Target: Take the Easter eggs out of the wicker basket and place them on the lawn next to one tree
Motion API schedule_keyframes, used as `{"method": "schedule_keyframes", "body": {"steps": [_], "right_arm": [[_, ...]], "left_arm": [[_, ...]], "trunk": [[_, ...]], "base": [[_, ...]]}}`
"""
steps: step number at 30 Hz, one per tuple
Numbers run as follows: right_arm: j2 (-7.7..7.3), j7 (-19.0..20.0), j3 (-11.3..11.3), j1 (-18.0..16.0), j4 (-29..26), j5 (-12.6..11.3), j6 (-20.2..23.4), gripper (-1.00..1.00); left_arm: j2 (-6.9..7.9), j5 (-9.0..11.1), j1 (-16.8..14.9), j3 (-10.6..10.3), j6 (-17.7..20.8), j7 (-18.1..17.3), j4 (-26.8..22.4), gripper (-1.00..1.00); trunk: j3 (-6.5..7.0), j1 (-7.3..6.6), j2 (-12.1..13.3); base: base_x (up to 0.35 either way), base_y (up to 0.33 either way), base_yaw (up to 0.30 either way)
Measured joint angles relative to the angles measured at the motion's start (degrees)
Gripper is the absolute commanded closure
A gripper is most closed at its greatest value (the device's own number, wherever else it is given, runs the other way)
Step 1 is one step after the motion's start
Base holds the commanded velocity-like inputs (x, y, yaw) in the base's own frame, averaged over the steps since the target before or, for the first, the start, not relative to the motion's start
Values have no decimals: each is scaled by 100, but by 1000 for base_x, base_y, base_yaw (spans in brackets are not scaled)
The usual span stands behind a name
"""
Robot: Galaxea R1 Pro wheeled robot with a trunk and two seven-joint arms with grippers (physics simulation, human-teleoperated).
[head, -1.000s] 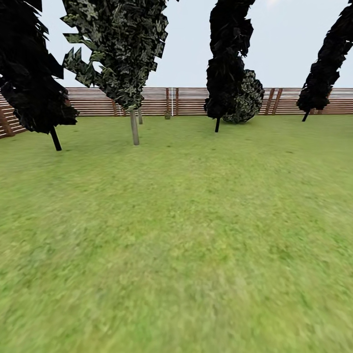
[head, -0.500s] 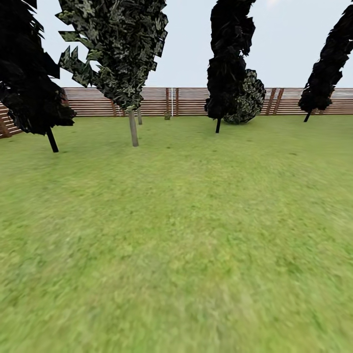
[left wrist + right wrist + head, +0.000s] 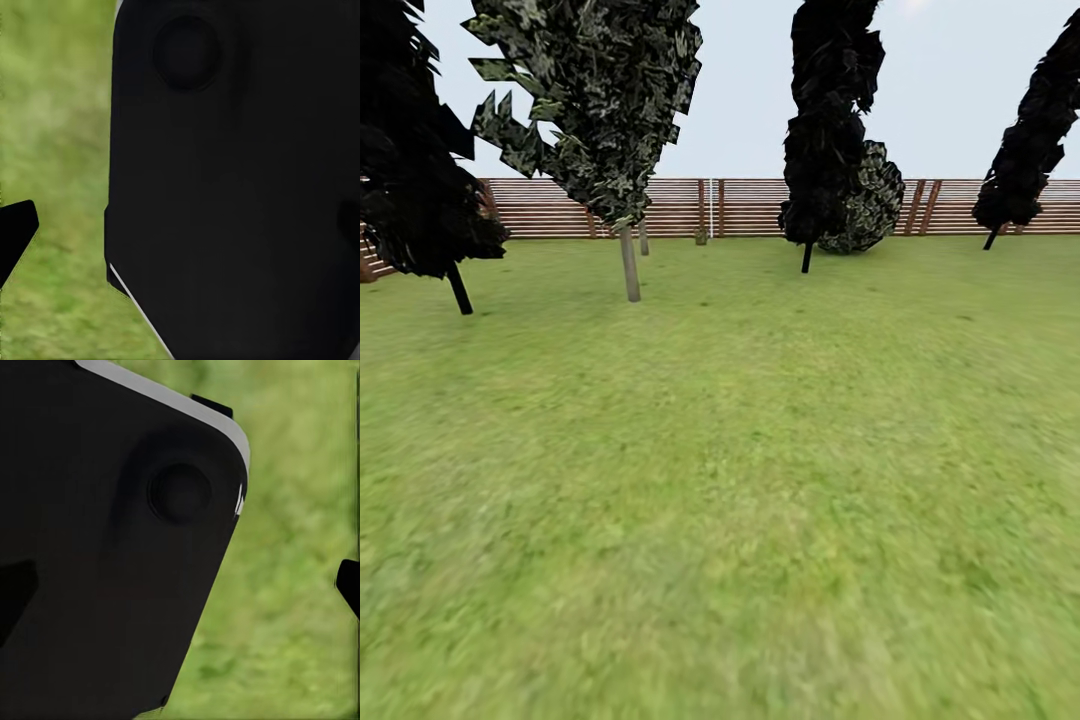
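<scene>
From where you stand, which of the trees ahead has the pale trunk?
The tree left of centre: its straight grey-beige trunk and green-white blotched leaves set it apart from the black-foliaged trees with thin black trunks.

The head view looks forward and slightly down from standing height across a wide lawn (image 3: 740, 480), taking in a pale-trunked tree (image 3: 629, 265) at left of centre, black-leaved trees (image 3: 830, 130) and the slatted fence (image 3: 750, 205) far off at the back, with sky above. The left wrist view sits very close behind a black body part (image 3: 232, 187) of the robot, facing down at blurred grass (image 3: 60, 135) beside it. The right wrist view is likewise pressed near a black housing (image 3: 105, 562), with grass (image 3: 292, 547) beyond. All three views share the lawn.
</scene>
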Motion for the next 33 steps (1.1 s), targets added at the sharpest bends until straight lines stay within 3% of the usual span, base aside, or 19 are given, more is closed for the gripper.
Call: {"method": "schedule_keyframes", "body": {"steps": [33], "right_arm": [[28,-8,-19,-1,-18,-67,-10,-100]], "left_arm": [[-1,0,0,-1,0,0,-2,-100]], "trunk": [[0,0,0]], "base": [[327,0,0]]}}
